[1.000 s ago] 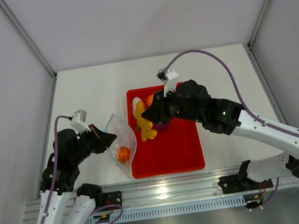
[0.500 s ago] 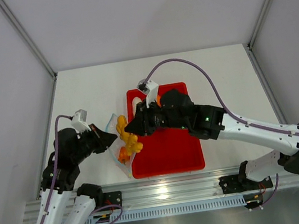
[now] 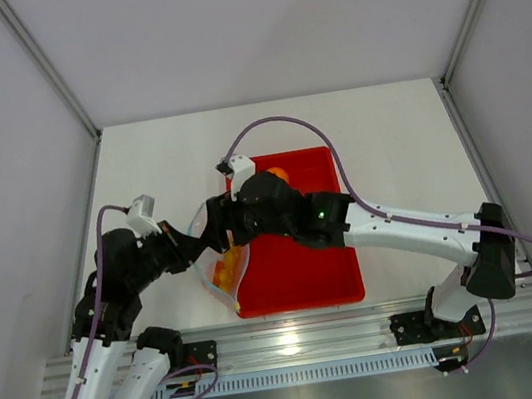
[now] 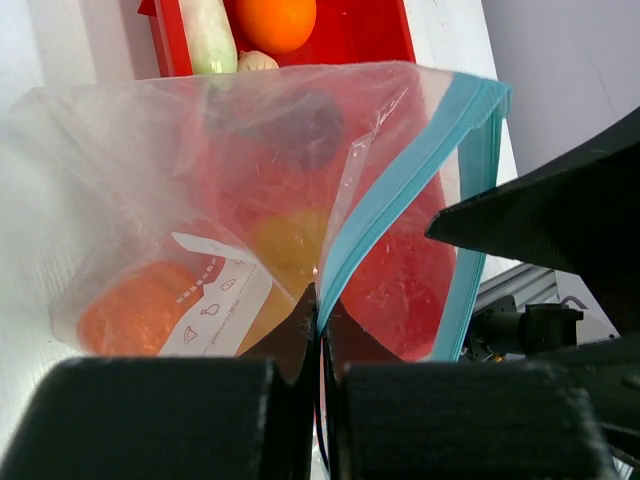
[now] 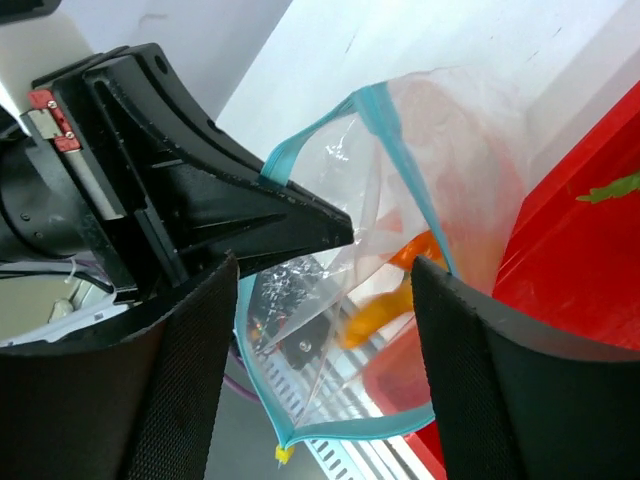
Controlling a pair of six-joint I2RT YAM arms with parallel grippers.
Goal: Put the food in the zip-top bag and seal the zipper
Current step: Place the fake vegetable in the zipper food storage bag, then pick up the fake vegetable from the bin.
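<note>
Over bag mouth: right gripper (image 5: 322, 262), fingers (image 5: 470, 400) spread wide, nothing between them.
Ginger (image 5: 385, 300): below those fingers, inside the bag, clear of both.
Bag (image 3: 227, 271): centre left of the top view, just beside the left edge of the tray (image 3: 304, 276); mouth faces upper right and stands open.
Left gripper (image 4: 318, 325): closed narrow on one lip of the bag at the zipper (image 4: 400, 190); this pinch is what holds the mouth up.
Bag contents: pumpkin (image 4: 135, 305) at lower left of the left wrist view, ginger near the middle.
Tray stock: radish (image 4: 210, 30), orange (image 4: 278, 18) and garlic (image 4: 257, 62) at the top edge of the left wrist view, outside the bag.
Step in hand (judged): loading, part done; right gripper to clear the mouth and fetch the next piece.
Withdrawal: lift along the line of the mouth, fingers wide, without brushing the free lip.
Left arm: hold position and grip; do not slacken while the right arm is away.
Next pick: choose a piece near the bag side of the tray; close across its narrow axis.
Hazard: film is floppy; a snagged finger could pull the lip from the pinch or fold the mouth shut.
Zipper: unsealed; seal only once the tray holds no food.
</note>
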